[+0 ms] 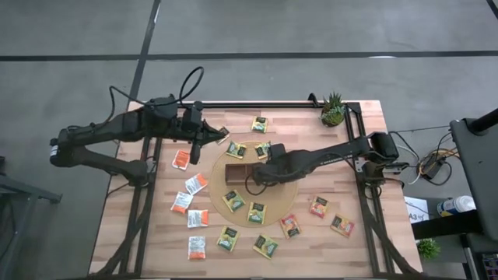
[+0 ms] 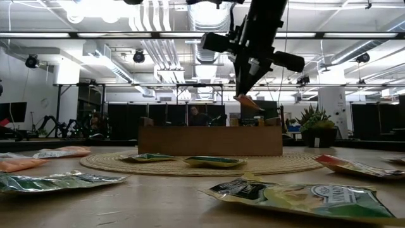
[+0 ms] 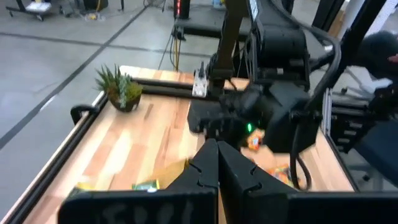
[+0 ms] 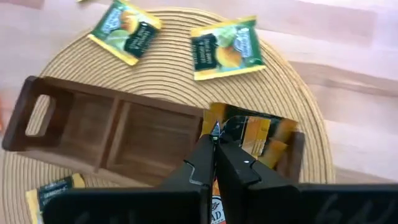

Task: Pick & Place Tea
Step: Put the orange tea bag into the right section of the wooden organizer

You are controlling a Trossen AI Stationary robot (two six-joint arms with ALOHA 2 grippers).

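Arms reach inward over the counter. Right gripper hangs above the wooden tray's end compartment at frame centre, fingers pinched on an orange sachet dangling below them; yellow sachets already lie beneath. Left gripper, upper left, fingers shut, holds nothing visible. Some sixteen loose sachets are scattered around the single tray.

Two dark, near-black arms here — jointed, boxy housings, with black cables looping off the left arm near its wrist. The right arm carries a chunky wrist block with a small green light — its narrow fingers matte black and wedge-shaped.
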